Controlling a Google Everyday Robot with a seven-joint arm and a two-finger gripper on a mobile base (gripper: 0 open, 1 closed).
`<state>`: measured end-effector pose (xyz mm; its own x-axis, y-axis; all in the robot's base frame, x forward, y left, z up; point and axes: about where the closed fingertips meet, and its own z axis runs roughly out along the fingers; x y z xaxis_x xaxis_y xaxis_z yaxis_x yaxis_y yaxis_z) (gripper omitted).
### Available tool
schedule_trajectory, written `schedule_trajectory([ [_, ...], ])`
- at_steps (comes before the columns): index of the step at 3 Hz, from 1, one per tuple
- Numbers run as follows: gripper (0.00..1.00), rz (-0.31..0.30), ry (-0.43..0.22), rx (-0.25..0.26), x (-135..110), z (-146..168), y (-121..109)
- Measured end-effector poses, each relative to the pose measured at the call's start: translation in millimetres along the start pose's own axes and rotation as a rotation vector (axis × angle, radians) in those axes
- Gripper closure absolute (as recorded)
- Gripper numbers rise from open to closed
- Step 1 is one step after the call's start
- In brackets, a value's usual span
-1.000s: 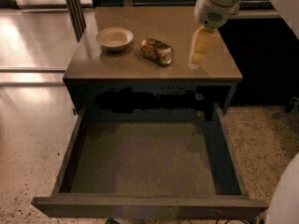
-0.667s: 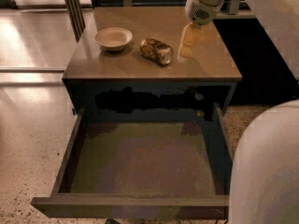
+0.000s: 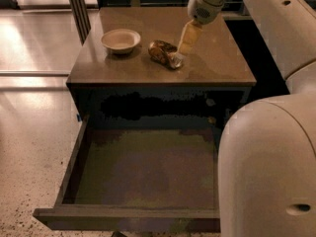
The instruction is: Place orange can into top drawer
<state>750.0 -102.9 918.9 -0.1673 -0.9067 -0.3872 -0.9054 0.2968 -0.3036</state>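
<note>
The orange can point(image 3: 164, 54) lies on its side on the cabinet's brown top point(image 3: 217, 65), right of the cream bowl. My gripper point(image 3: 186, 39) hangs from the white arm at the upper right, its pale fingers pointing down just right of the can's end, close to or touching it. The top drawer point(image 3: 143, 174) is pulled out wide below the cabinet front, its greenish-grey floor bare; its right side is hidden behind my arm.
A shallow cream bowl point(image 3: 121, 40) stands on the cabinet top's left part. My large white arm point(image 3: 266, 167) fills the right side of the view. Shiny floor point(image 3: 29, 112) lies to the left, with a dark post point(image 3: 77, 9) behind the cabinet.
My gripper has moved left across the cabinet top toward the can. My arm now covers much more of the right side of the view.
</note>
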Motion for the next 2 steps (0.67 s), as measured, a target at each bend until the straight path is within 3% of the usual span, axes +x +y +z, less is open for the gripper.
schedule_trajectory([
  [1, 0.00, -0.005, -0.006, -0.033, -5, 15, 7],
  [2, 0.00, -0.018, -0.031, -0.107, -21, 44, 19],
])
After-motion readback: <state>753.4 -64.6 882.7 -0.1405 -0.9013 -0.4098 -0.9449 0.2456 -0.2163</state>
